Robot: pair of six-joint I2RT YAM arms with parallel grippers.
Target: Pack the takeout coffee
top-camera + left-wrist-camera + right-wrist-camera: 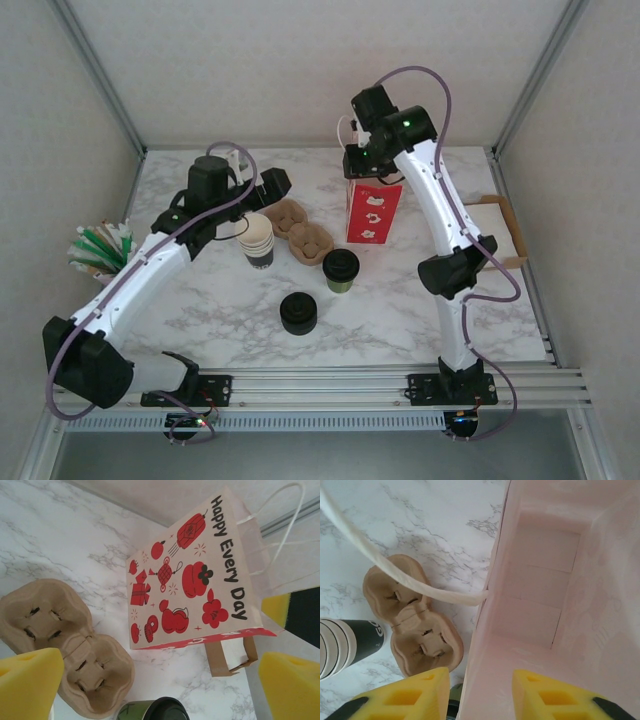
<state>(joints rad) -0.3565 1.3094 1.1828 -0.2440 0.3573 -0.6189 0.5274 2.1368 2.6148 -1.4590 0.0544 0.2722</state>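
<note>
Left end effector (pixel 160 680): spread fully, holding nothing. You can see its yellow foam pads (pixel 30 685) at both lower corners of the wrist view.

The takeout coffee (pixel 341 270) stands upright on the white marble-pattern surface (pixel 400 320), below and between those pads. It sits just beside one lobe of the cup carrier (pixel 65 645). Olive paper wall, glossy round black lid.

The carrier is tan moulded pulp with two rounded wells and cross-cut slots.

Right end effector (pixel 481 690): roughly half-closed over the open mouth of the paper bag (pixel 190 580), pads straddling one wall. The outer pad is just beside the paper and the inner pad is apart from it, so you have no clamp on it. The coffee is well apart from this one, on the bag's far side toward the arm bases.

Bag: matte kraft, boxy, with a red side panel and a pale creased interior. A white twisted-paper handle (pixel 395 572) runs off it. Red prints show lanterns, a teapot, a gift box and fruit. Black lettering reads "Happy Every Day".

Beside the carrier, the cup stack (pixel 340 645) has cream rims and a dark wall. Its white mark is too small to read.
</note>
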